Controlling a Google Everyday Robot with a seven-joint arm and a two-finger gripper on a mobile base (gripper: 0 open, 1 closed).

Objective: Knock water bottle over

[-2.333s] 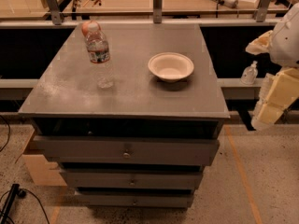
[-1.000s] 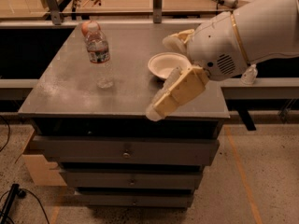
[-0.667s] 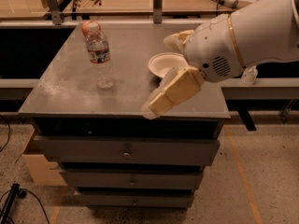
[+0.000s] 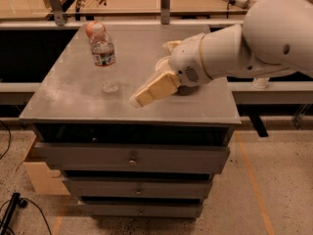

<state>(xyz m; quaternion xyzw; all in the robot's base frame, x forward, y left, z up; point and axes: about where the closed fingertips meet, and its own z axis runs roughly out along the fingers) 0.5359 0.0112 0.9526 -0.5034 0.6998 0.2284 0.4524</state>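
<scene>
Grey cabinet top [image 4: 68, 94] carries one water bottle [image 4: 101, 53], upright at the left (its fill I cannot tell). One gripper [image 4: 146, 93] hangs over the front middle, apart from the bottle; spread or together, I cannot tell. Three drawers [image 4: 132, 158] below.

water bottle [image 4: 102, 50] on cabinet [image 4: 68, 99] left; end effector [image 4: 137, 100] to its right

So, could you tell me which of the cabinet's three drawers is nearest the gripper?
The top drawer, directly under the cabinet top; the other two sit lower. The gripper is over the top's front part, right of the upright water bottle.
</scene>
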